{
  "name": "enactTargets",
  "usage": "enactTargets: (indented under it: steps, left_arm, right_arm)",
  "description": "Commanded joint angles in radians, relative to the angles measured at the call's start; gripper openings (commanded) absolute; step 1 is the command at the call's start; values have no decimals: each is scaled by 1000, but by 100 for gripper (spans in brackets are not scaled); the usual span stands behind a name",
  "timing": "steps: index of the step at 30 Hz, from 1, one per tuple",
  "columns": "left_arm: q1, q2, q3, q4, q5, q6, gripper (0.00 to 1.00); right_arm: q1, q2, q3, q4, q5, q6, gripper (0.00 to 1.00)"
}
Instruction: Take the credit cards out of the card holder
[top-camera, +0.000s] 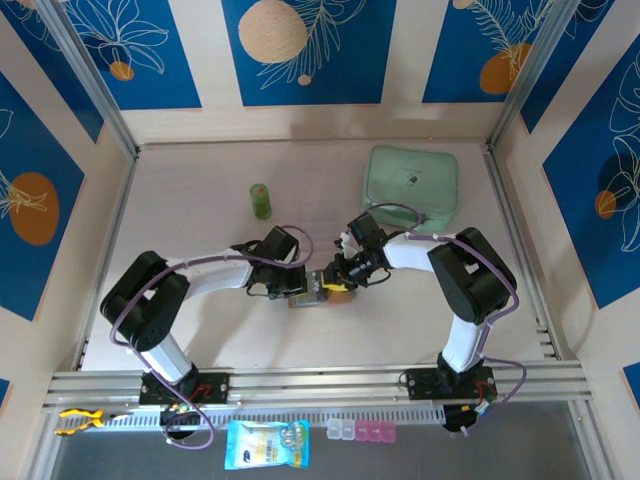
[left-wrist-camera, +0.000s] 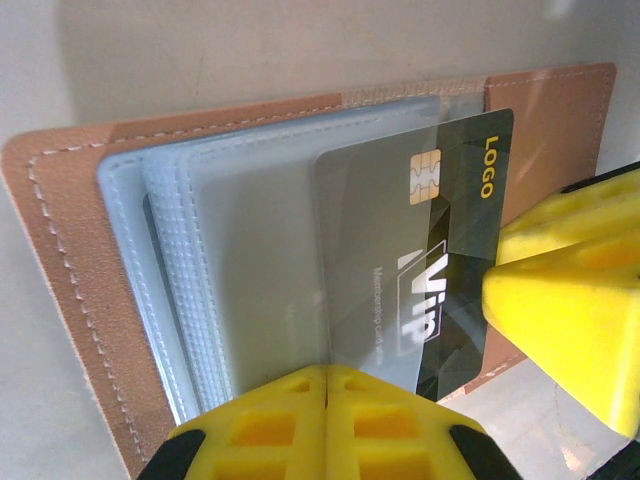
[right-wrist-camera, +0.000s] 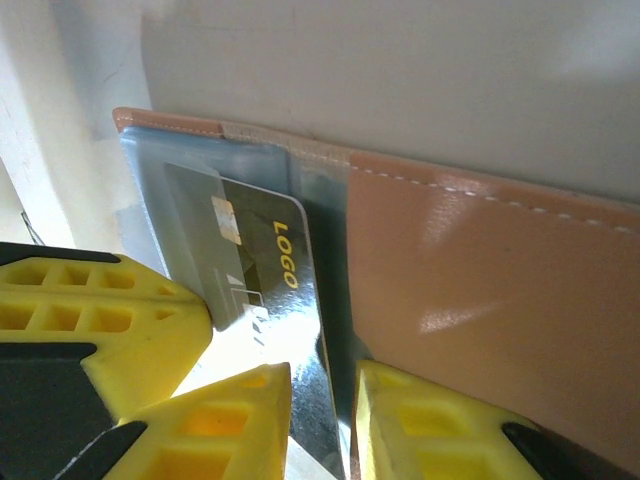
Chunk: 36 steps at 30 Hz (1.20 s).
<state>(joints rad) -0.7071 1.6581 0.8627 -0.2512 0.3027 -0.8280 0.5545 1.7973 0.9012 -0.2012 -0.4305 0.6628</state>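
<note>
Right gripper (right-wrist-camera: 322, 390) jaws still part open around just the dark plastic VIP card's edge, left gripper (left-wrist-camera: 327, 385) jaws together pinning the salmon-tan leather card holder (left-wrist-camera: 60, 260): either may slip.

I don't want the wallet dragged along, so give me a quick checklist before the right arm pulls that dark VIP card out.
1. Grip: the right gripper is not yet closed on the dark card, a finger at each face of its free end: not yet ok.
2. Start: the card's logo end is bare of the clear sleeve: ok.
3. The left gripper is shut: ok.
4. The left gripper pins the card holder down: cannot tell.
5. The left fingertips are off the card's lower edge: cannot tell, they sit very near it.
</note>
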Motion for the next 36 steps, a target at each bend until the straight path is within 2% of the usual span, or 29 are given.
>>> enactTargets:
  steps: [1,5,22,31,36]
  left_arm:
    - [5,34,-5,-48,-22,15,3]
    - [5,35,-5,-46,-22,15,3]
    - [5,31,-2,-50,-22,17,3]
    - [6,15,11,-34,-14,18,4]
    - [7,-17,41,-26,-9,17,6]
  right_arm:
    - [15,13,12,0,-41,-10,25]
    - [16,3,8,30,-75,9,23]
    - [-23,-55,-34,19,-47,1,8]
    - [-50,-145,-18,-96,-13,-83,5]
    - [-54,-179,52,-212,29,-189,2]
